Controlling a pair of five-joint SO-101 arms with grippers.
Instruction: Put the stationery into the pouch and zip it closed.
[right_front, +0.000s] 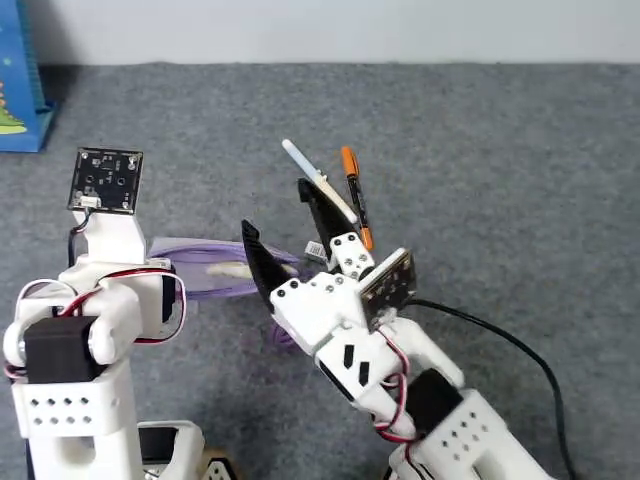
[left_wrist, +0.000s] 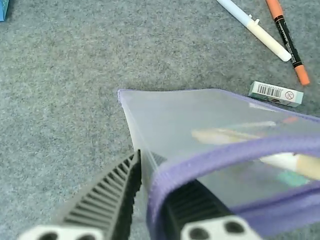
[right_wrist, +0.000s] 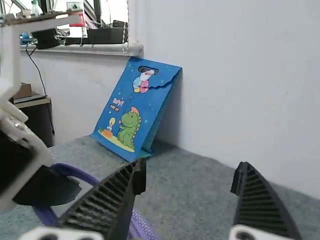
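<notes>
The translucent pouch (left_wrist: 200, 125) with a purple zip edge (left_wrist: 225, 155) lies on grey carpet, and my left gripper (left_wrist: 145, 165) is shut on its rim near one corner. A cream pencil (left_wrist: 225, 135) and a teal item show through its wall. A white and pale blue pen (right_front: 318, 180), an orange marker (right_front: 355, 198) and a small boxed eraser (left_wrist: 276, 93) lie on the carpet beyond the pouch (right_front: 215, 268). My right gripper (right_front: 273, 205) stands open above the pouch's far end, tilted up, with nothing between its fingers (right_wrist: 112, 197).
A blue gift bag with a dinosaur (right_wrist: 132, 112) leans against the white wall at the carpet's far left corner (right_front: 15, 90). A black cable (right_front: 510, 345) trails from the right arm. Bare carpet spreads to the right and behind the pens.
</notes>
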